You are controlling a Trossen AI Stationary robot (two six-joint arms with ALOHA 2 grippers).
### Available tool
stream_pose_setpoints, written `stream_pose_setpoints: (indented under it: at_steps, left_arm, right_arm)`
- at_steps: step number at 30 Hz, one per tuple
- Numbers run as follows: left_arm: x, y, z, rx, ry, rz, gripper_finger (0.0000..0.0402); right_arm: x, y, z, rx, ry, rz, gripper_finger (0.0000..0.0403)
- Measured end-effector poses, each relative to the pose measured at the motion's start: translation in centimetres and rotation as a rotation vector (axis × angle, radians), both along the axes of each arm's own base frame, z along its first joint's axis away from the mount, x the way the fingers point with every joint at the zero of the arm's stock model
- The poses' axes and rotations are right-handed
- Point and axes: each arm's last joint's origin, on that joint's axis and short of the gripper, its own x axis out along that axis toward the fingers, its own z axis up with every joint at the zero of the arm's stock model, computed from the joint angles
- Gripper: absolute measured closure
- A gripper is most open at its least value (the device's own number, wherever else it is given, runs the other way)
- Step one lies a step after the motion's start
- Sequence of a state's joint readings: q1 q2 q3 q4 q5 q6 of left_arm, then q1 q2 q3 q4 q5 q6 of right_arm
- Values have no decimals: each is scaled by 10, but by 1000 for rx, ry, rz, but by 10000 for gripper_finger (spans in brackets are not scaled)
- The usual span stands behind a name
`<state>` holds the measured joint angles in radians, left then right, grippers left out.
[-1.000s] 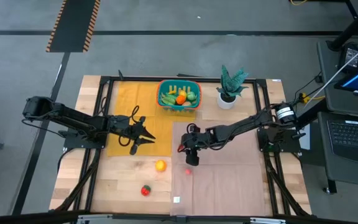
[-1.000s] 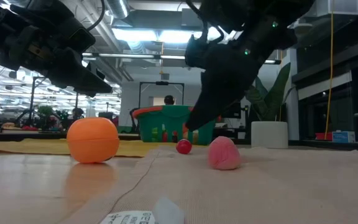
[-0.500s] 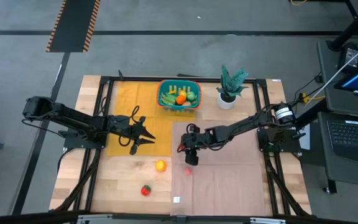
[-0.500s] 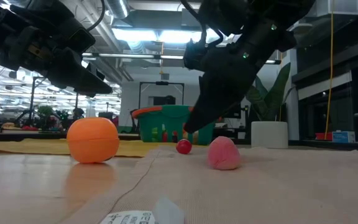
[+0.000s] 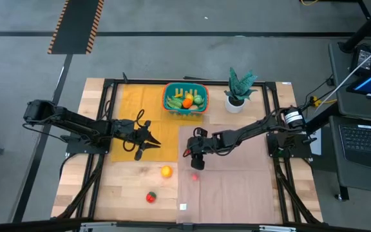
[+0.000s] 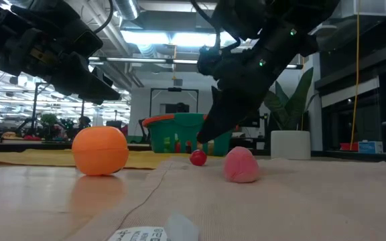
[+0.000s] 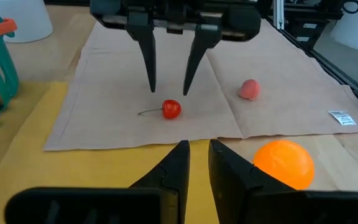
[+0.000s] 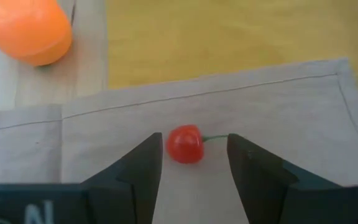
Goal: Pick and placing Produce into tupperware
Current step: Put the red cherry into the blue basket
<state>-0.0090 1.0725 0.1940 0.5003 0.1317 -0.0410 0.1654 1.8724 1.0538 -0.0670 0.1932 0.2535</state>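
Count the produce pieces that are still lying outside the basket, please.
4: a cherry under the right tool at the beige cloth's edge, a pink piece on that cloth, an orange and a red piece on bare wood. None seems hidden.
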Motion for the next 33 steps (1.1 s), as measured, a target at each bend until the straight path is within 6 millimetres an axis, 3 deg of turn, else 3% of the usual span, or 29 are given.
stream_pose_setpoints:
  at_steps: [7,24,33]
  left_arm:
    - [0,0,0,0,3,0,366]
    - [0,0,-1,0,6,0,400]
    - [0,0,-1,0,6,1,381]
  right_arm:
    - [3,1,-17,-4,26,0,220]
    - [6,1,-19,-10,8,9,220]
    - [6,1,-19,-19,9,21,220]
